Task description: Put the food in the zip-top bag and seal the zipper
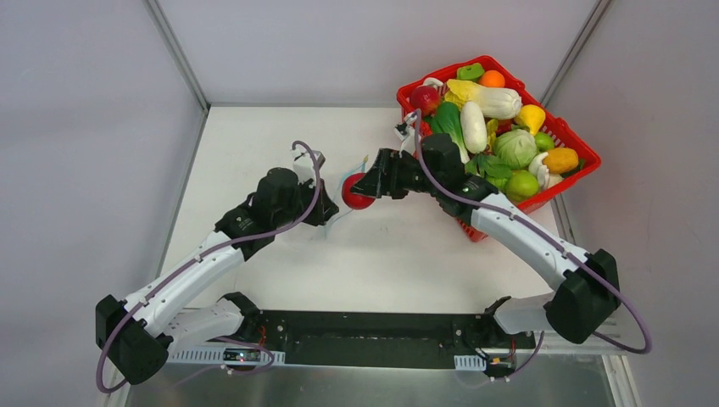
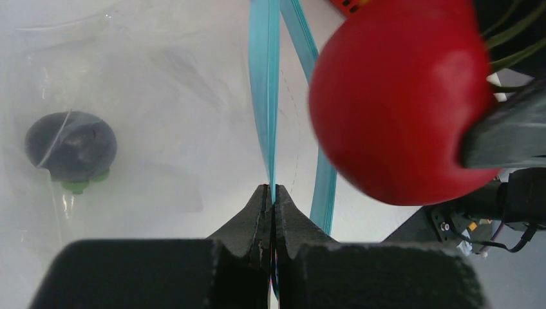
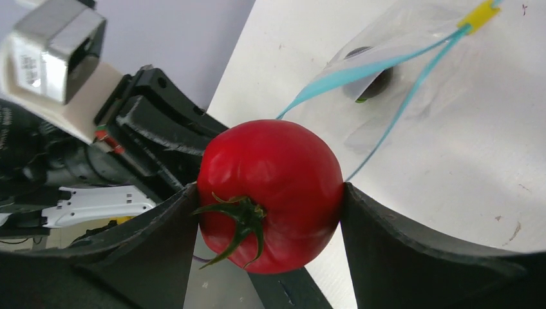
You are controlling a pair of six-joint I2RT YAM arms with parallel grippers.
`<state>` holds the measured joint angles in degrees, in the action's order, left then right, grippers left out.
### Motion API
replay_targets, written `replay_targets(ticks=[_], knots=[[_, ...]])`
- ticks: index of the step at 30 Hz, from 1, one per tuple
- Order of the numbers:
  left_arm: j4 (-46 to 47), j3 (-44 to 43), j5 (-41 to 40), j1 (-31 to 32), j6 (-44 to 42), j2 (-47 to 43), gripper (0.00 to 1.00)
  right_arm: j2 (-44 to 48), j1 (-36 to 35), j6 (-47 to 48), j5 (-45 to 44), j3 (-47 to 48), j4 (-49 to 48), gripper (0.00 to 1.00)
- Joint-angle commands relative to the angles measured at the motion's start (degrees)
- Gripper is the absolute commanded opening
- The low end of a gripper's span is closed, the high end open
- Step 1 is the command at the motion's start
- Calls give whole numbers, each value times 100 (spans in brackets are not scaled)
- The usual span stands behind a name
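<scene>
The left gripper (image 2: 272, 193) pinches the teal-blue zipper strip (image 2: 264, 96) of the clear crinkly bag (image 2: 161, 77); the right gripper (image 3: 269, 193), clamping the glossy red plastic tomato (image 3: 270, 167), should advance toward 1 o'clock in its wrist view, between both strips.

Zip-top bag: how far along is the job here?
Done: the dark purple ball lies inside the zip-top bag. In hand: the left gripper pinches one strip of the open zipper, while the right gripper holds the red tomato near the opening. Left: tomato in, any further food, zipper sealed.
</scene>
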<state>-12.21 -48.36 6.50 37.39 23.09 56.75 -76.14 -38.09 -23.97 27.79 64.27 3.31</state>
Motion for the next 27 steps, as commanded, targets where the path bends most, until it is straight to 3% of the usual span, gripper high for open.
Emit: replay_targets(ticks=[1,4,12,18,27], knots=[[240,-278,510,-47,-187,52,0,-234,-200,-7,-272,190,-699,57],[196,-282,499,-38,-199,19,0,-366,-272,106,-510,105,-782,57],[166,-265,279,-38,-174,-153,0,-586,-457,742,-1615,183,114,58],[141,-229,-131,-38,-62,-236,0,-569,-549,946,-1720,200,334,62],[198,-298,-234,-38,47,-344,0,-431,-578,752,-1156,326,-9,87]])
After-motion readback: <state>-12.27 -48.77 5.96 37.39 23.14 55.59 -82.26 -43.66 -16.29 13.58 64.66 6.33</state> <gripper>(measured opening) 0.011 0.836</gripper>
